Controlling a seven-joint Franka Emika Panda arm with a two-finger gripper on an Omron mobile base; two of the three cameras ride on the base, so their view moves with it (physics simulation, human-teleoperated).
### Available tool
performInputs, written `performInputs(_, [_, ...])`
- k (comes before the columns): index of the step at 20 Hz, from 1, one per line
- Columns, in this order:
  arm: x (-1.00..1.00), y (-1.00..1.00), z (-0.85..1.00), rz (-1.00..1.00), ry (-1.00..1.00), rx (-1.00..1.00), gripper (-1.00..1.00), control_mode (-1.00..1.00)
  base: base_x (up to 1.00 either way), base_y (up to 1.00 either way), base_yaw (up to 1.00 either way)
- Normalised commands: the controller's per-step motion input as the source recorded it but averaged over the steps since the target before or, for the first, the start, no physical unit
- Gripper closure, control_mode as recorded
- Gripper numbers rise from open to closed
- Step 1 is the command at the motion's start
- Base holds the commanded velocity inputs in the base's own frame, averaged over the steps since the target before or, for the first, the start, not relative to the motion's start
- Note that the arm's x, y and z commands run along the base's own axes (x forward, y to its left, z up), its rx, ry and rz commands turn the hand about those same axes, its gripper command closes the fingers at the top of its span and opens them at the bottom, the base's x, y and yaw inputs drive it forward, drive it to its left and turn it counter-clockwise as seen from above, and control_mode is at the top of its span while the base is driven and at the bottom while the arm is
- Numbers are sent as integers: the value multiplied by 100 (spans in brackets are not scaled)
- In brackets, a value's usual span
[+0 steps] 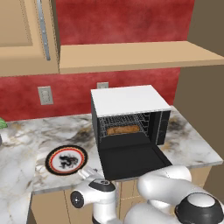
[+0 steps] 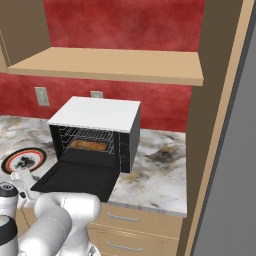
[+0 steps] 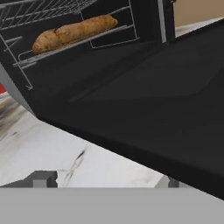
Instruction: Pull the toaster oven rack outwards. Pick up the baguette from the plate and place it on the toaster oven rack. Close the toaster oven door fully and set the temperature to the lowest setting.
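The toaster oven [image 1: 129, 99] stands on the marble counter with its door [image 1: 131, 159] folded down flat towards me. Inside, the baguette [image 1: 122, 130] lies lengthwise on the wire rack [image 1: 114, 123]; in the hand view the baguette [image 3: 74, 30] rests on the rack [image 3: 26, 57] beyond the black door [image 3: 166, 100]. The red-rimmed plate [image 1: 66, 159] sits bare to the oven's left. My gripper [image 1: 89, 171] hovers low at the counter's front edge, between the plate and the door's left corner. It is open, with nothing between its fingertips [image 3: 41, 178].
A tall wooden panel [image 2: 220, 125] walls off the counter's right end. A shelf [image 1: 131, 54] and an upper cabinet [image 1: 26, 35] hang above. Two outlets [image 1: 45, 95] sit on the red wall. Drawers [image 2: 135, 225] lie below the counter edge.
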Motion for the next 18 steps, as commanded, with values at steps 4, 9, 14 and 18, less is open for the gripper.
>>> performInputs(4, [19,-34,18,0,-10,1,-100,-100,0,0,0])
performInputs(9, [20,-43,37,4,-6,2,-100,-100,0,0,0])
performInputs(14, [18,-46,48,5,-3,2,-100,-100,0,0,0])
performInputs(18, [19,-47,36,7,-2,1,-100,-100,0,0,0])
